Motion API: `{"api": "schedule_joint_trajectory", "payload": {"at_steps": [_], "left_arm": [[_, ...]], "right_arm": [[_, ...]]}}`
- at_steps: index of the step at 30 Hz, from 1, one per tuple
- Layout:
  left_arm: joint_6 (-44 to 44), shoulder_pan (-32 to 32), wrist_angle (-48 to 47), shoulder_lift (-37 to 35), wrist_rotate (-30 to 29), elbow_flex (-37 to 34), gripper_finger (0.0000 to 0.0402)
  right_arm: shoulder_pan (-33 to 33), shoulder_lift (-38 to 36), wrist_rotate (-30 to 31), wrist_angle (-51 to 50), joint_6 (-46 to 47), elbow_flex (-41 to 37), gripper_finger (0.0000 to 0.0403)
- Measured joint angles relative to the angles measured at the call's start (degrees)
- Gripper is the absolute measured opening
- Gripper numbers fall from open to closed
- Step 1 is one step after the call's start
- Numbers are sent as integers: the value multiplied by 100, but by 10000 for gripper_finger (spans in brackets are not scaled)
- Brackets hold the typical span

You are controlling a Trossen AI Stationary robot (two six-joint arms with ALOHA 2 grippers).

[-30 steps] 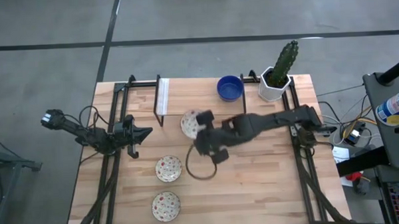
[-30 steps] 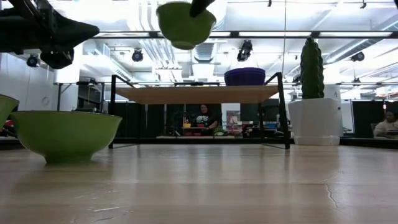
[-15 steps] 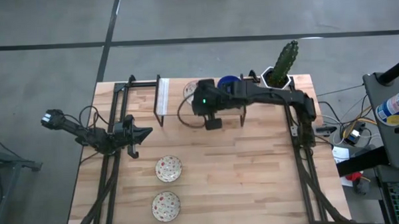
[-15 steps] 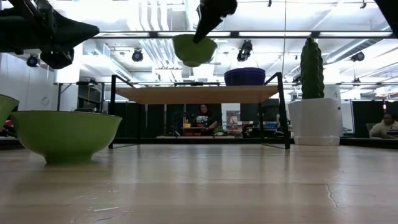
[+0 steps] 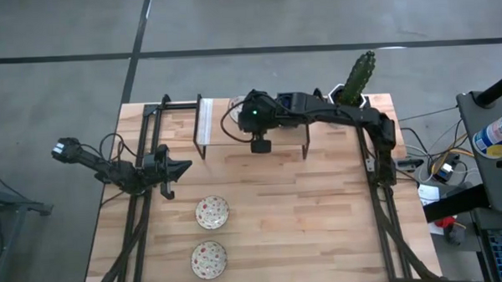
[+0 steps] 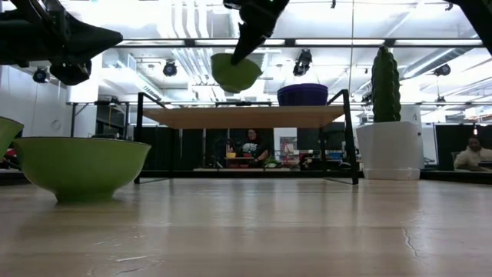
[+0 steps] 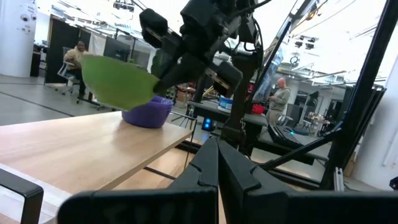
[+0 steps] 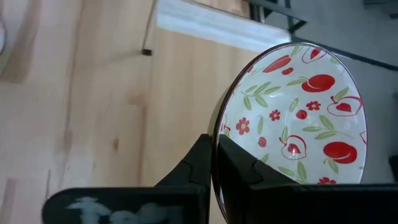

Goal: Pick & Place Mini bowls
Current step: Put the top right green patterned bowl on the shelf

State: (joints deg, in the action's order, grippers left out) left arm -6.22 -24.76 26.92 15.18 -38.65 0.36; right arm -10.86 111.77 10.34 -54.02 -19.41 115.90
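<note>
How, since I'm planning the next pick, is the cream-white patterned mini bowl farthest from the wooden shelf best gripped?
Pinch the rim from straight above, one finger inside, one outside. The cream-white patterned mini bowl sits upright, mouth up, apart from the other patterned bowl, so its whole rim looks free.

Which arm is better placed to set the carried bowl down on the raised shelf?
Right. The right gripper grips the patterned bowl above the shelf; the left gripper waits off to the side.

One camera looks straight down on the whole table (image 5: 321,222). Another sits at tabletop level, facing the far room. Both share the raised shelf (image 6: 242,116).
</note>
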Motion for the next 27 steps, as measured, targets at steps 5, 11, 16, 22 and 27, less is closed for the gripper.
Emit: {"api": "schedule_joint_trajectory", "payload": {"at_steps": [5,11,16,22,27], "left_arm": [[1,-2,0,0,2,0,0],[2,-2,1,0,2,-1,0],[2,-1,0,1,0,-2,0],[2,-1,1,2,2,-2,0],[1,-2,0,1,2,-1,0]], "right_arm": [[8,0,-13,-106,-202,-283,13],[-4,5,5,-149,-262,-661,13],[-25,7,33,-108,-368,-735,13],[-18,7,27,-105,-542,-739,13],[-23,7,30,-111,-632,-745,13]]}}
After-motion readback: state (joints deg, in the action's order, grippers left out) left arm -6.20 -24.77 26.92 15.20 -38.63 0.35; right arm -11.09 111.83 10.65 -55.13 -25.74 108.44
